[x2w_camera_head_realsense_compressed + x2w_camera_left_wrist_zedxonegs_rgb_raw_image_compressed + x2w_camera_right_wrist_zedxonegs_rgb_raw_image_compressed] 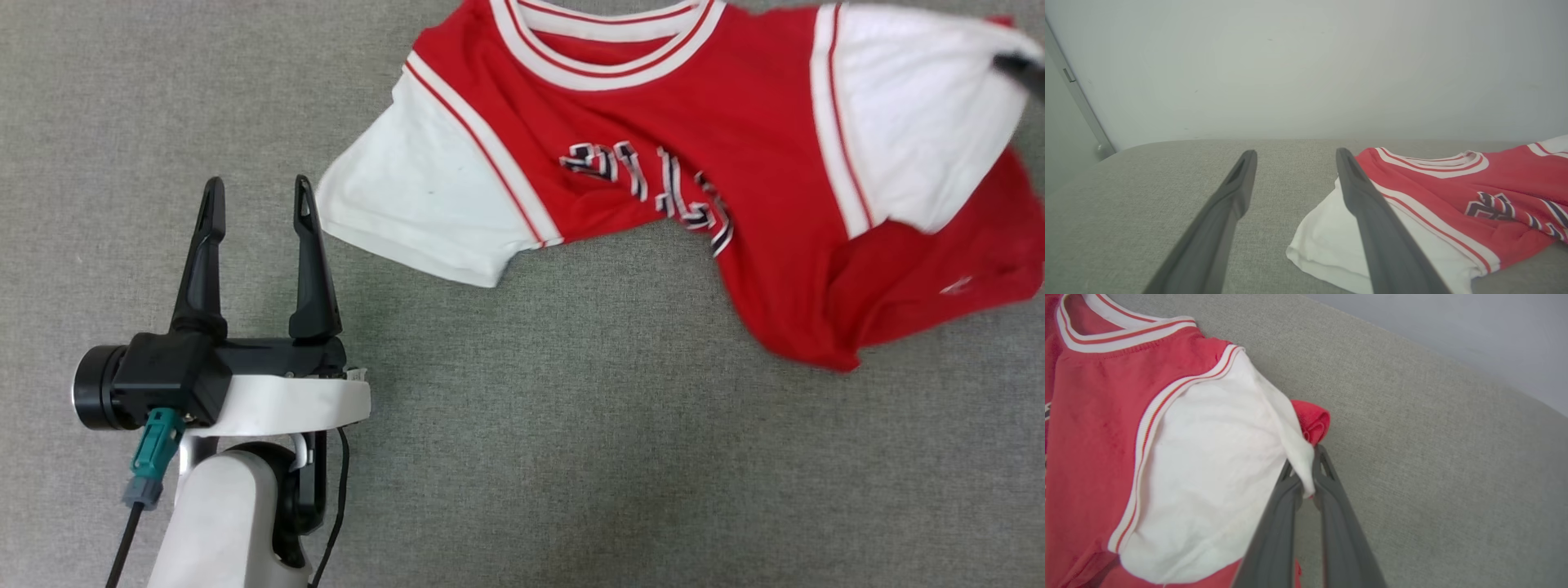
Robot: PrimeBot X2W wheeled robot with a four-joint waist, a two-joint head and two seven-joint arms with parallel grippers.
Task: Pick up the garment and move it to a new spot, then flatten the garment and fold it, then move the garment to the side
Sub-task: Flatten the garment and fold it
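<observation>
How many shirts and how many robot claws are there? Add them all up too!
Shirts: 1, the garment
Grippers: 2, the left gripper, open, and the right gripper, shut on the garment's white sleeve
Total: 3

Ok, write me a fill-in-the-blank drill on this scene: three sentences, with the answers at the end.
1. The right gripper is shut on the edge of a ____ sleeve of the garment.
2. The left gripper stands ____, with nothing between its fingers.
3. The garment lies on a ____ fabric surface.
Missing words: white; open; grey.
</observation>
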